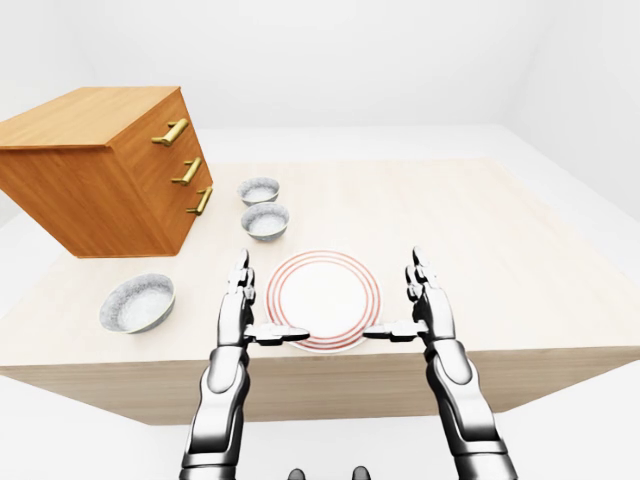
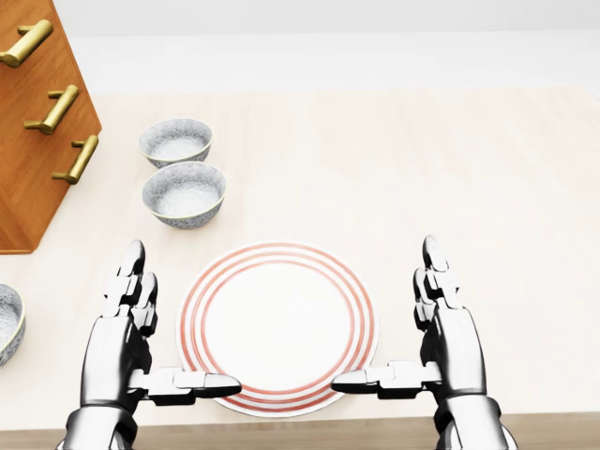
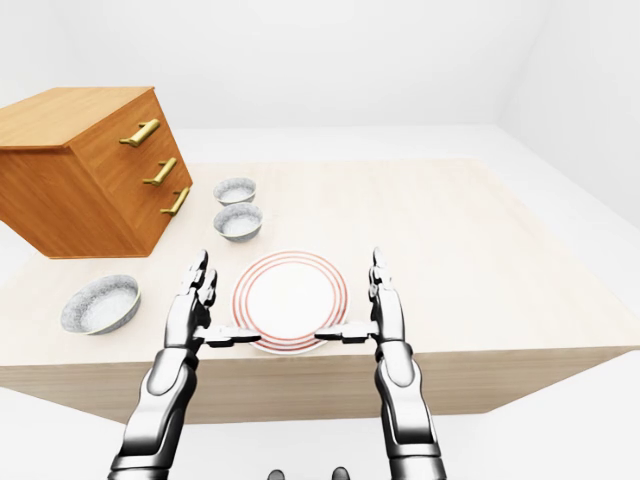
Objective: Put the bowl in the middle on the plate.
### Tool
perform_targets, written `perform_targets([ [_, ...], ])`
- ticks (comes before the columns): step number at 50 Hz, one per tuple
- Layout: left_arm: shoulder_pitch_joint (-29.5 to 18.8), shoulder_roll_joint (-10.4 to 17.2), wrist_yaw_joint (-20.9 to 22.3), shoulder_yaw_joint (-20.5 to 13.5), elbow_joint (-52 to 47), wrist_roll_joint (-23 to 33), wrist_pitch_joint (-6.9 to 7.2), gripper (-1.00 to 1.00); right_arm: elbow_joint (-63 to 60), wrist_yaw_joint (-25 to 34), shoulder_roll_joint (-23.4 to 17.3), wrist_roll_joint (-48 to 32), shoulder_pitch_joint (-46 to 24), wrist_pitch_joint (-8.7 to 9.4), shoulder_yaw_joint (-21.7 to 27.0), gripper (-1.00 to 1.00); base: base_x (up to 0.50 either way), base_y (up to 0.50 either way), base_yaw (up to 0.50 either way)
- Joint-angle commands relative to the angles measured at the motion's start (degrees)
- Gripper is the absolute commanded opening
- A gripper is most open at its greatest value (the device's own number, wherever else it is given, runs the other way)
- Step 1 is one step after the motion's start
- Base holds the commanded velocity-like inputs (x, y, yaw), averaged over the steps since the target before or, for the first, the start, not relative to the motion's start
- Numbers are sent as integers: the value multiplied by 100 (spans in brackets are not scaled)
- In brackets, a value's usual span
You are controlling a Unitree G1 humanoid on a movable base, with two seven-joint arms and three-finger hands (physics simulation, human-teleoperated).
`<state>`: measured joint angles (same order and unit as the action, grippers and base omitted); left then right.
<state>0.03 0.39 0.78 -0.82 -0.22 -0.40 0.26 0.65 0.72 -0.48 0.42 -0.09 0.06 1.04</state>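
Two silver robot hands reach in from the bottom edge of the head view, one on each side of a plate. The left hand (image 2: 120, 337) at lower left and the right hand (image 2: 455, 342) at lower right are both spread flat and hold nothing. Their fingers point straight toward the top of the frame, and their thumbs turn inward toward each other over the plate's lower rim. Whether the thumbs touch the rim cannot be told. A wide table (image 2: 469, 187) of pale wood fills most of the view. On its upper left stands a chest of drawers (image 1: 90, 170) in orange-brown wood, with three brass handles (image 1: 171, 131) on the face turned toward the table's centre. The plate (image 2: 279, 328), white with red rings round its edge, lies at lower centre between the hands. Three grey speckled bowls sit to the left. The middle bowl (image 2: 185, 194) is at upper left of the plate, clear of it and of both hands. The far bowl (image 2: 175, 142) is just above it, near the chest. The third bowl (image 1: 137, 303) sits apart at lower left, beyond the left hand.
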Motion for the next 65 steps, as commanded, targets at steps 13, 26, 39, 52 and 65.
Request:
perform_targets([
  [13,-68,78,110,-157,195,-76,-104,100,286,9,-83,72,-191,76,152,100,0,0,0],
  [26,-102,88,129,-152,405,-35,-297,100,87,119,-80,-59,-26,106,45,100,0,0,0],
  [39,-97,82,51,-195,364,-82,-223,100,-192,78,-115,-227,66,191,37,100,0,0,0],
  [52,-244,123,-51,-232,691,-13,-352,100,-2312,773,-437,-84,447,494,773,100,0,0,0],
  [65,-190,118,-67,-216,590,27,-311,100,-3355,1530,-597,-203,290,494,1806,100,0,0,0],
])
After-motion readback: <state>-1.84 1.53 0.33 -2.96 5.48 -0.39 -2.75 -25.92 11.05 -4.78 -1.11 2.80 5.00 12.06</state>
